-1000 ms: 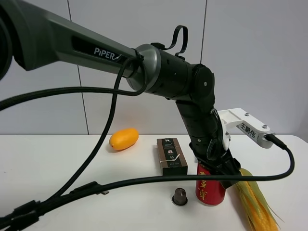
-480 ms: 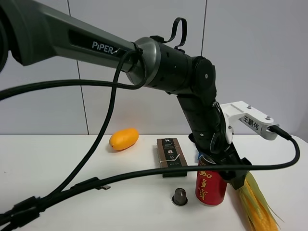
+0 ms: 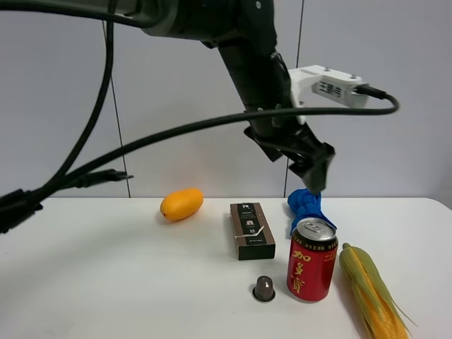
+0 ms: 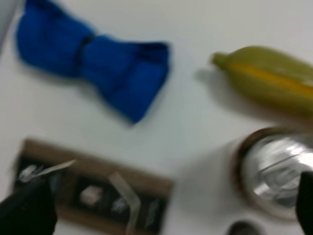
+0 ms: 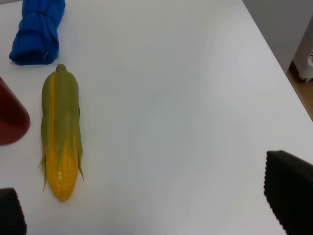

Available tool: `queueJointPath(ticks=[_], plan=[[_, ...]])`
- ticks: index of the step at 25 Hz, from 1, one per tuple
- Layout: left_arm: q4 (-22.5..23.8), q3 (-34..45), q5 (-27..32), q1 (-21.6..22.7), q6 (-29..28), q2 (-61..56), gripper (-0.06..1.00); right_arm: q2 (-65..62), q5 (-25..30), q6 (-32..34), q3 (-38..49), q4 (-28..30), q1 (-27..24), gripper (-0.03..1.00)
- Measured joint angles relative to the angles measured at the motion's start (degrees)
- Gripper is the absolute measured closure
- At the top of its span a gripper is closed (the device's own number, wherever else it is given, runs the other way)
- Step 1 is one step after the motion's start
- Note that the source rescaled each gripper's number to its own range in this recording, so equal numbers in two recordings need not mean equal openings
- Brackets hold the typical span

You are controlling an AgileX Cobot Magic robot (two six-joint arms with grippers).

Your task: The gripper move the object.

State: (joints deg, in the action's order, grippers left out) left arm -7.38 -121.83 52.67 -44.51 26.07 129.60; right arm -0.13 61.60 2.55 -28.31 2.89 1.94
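Observation:
The red can with gold characters and a silver top stands upright on the white table, between a small dark capsule and an ear of corn. My left gripper, a black claw with a white labelled box, hangs open and empty well above and slightly behind the can. The left wrist view is blurred; it shows the can's silver top below the open left gripper. My right gripper is open and empty over bare table, with the can's red edge off to one side.
A dark flat box, an orange-yellow mango, a blue rolled cloth, a small dark capsule and an ear of corn lie around the can. Black cables hang across the left side. The table edge shows in the right wrist view.
My left gripper was closed on the blue cloth at table level; it has let go and risen high above it. The can stays standing in place.

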Motion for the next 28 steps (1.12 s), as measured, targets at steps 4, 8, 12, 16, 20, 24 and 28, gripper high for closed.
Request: queueJointPath(ticks=[4,8,12,16,20,24,28], plan=[[3.76,0.0,2.44,4.64,-0.43,-3.01,-0.04,0.0,0.0,0.0,0.0,0.0,0.0,-0.03],[6.28,0.0,4.11,10.17,-2.24,-5.53,-0.04,0.0,0.0,0.0,0.0,0.0,0.0,-0.03],[7.38,0.0,7.6,15.68,-4.94,-6.86,-0.04,0.0,0.0,0.0,0.0,0.0,0.0,-0.03],[7.38,0.0,11.27,19.71,-6.43,-7.59,-0.04,0.0,0.0,0.0,0.0,0.0,0.0,-0.03],[7.38,0.0,13.71,23.71,-6.84,-7.66,-0.04,0.0,0.0,0.0,0.0,0.0,0.0,-0.03],[7.38,0.0,15.39,26.88,-7.29,-7.76,-0.04,0.0,0.0,0.0,0.0,0.0,0.0,-0.03],[7.76,1.76,15.48,27.83,-7.36,-9.09,-0.04,0.0,0.0,0.0,0.0,0.0,0.0,-0.03]])
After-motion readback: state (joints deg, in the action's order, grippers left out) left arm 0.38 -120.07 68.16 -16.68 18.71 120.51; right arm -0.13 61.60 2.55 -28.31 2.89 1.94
